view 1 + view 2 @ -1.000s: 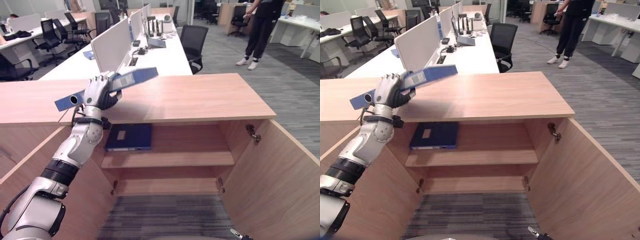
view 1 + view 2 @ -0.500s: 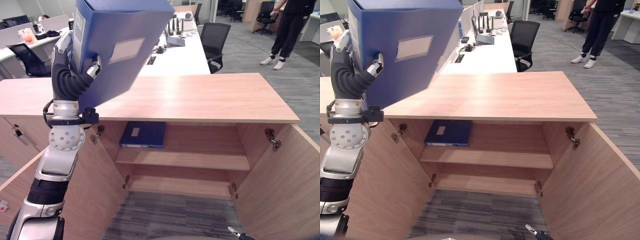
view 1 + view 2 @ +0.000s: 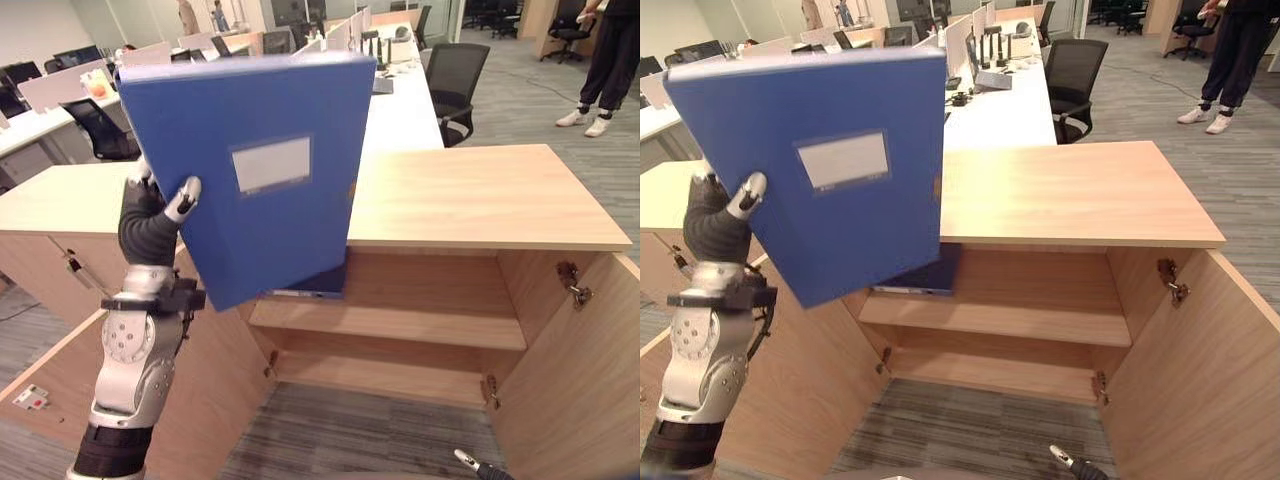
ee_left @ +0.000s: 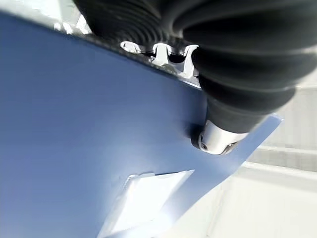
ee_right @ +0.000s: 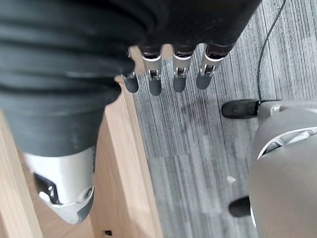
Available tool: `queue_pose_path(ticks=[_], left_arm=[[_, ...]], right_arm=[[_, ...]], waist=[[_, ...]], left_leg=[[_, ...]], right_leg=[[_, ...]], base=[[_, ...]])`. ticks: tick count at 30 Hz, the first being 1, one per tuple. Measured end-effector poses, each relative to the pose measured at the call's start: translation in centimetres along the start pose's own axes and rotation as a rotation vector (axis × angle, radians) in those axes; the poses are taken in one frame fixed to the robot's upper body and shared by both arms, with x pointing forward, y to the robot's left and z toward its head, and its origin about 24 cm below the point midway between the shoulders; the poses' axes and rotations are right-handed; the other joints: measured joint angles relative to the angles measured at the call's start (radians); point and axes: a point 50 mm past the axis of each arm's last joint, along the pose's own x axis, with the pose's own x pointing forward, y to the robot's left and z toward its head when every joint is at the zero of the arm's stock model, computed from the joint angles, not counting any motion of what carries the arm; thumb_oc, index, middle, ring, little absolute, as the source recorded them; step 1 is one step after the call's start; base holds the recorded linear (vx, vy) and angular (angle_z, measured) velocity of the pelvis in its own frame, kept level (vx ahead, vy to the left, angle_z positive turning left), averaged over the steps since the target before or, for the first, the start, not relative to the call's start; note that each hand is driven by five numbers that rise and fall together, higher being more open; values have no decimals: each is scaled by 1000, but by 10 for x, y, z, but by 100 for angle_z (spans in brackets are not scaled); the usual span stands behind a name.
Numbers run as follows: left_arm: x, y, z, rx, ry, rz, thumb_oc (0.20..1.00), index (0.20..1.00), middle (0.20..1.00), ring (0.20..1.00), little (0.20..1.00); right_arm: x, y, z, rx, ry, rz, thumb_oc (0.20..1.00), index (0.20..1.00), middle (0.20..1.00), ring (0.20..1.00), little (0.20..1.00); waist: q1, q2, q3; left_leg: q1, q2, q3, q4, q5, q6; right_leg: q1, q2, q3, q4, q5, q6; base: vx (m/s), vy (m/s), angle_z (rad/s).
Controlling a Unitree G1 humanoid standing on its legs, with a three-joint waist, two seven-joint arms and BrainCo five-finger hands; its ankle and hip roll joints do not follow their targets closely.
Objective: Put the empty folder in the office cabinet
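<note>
A large blue folder with a white label stands upright in the air before the left part of the open wooden cabinet. My left hand is shut on its left edge, thumb pressed on the front face. The left wrist view has the same folder under the thumb. A second, darker blue folder lies flat on the upper shelf, mostly hidden by the held one. My right hand hangs open over the carpet beside a cabinet door edge.
Both cabinet doors stand open, the right door and the left door. A lower shelf is bare. Behind the cabinet are white desks and an office chair. A person stands at the far right.
The left hand raised the folder it already held above the cabinet top, and turned it upright in front of the cabinet's left side, label facing me. The camera has also shifted.
</note>
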Motion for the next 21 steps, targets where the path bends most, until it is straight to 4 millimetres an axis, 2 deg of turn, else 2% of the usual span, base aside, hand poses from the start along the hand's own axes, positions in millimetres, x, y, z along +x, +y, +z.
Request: queue_pose_path(ticks=[4,9,14,16,17,19,20,21], left_arm=[[-12,4,-9,-35,74,8,200,200,200,200,200],[-15,8,-12,-54,99,25,200,200,200,200,200],[-28,13,-25,-46,201,43,200,200,200,200,200],[-34,14,-31,-46,235,62,200,200,200,200,200],[-40,15,-37,-59,262,87,200,200,200,200,200],[-43,12,-44,-60,313,78,200,200,200,200,200],[-44,11,-45,-54,315,71,200,200,200,200,200],[-46,9,-48,-61,324,77,200,200,200,200,200]], right_arm=[[0,0,1,-15,-1,3,1000,1000,1000,1000,1000],[1,3,8,-45,-18,12,1000,1000,1000,1000,1000],[0,19,31,-86,-115,78,1000,1000,1000,1000,1000],[-4,35,52,-130,-209,142,1000,1000,1000,1000,1000],[-16,51,74,-181,-331,223,1000,1000,1000,1000,1000],[-25,72,103,-168,-472,305,1000,1000,1000,1000,1000],[-33,77,111,-184,-508,326,1000,1000,1000,1000,1000],[-54,84,126,-242,-623,393,1000,1000,1000,1000,1000]], waist=[[13,-2,15],[19,-11,19],[16,-21,26],[14,-24,28],[10,-22,29],[7,-35,27],[14,-34,27],[20,-29,32]], left_leg=[[-2,0,-4,0,1,0],[-1,0,-6,0,1,0],[0,0,-6,0,1,0],[0,0,-5,0,1,0],[-2,0,-3,0,1,1],[4,2,-1,0,1,1],[2,1,-2,0,1,0],[-2,-1,-2,0,1,1]], right_leg=[[0,0,-4,0,-2,0],[3,0,-7,0,-2,0],[4,1,-6,0,-2,0],[3,3,-6,0,-2,0],[1,2,-4,0,-2,0],[4,2,-3,1,-2,0],[3,1,-4,4,-2,0],[0,-1,-4,1,-2,0]], base=[[-3,-4,2],[-2,-2,1],[0,0,0],[-4,1,-2],[-10,2,-3],[-6,3,-2],[0,0,0],[-3,19,3]])
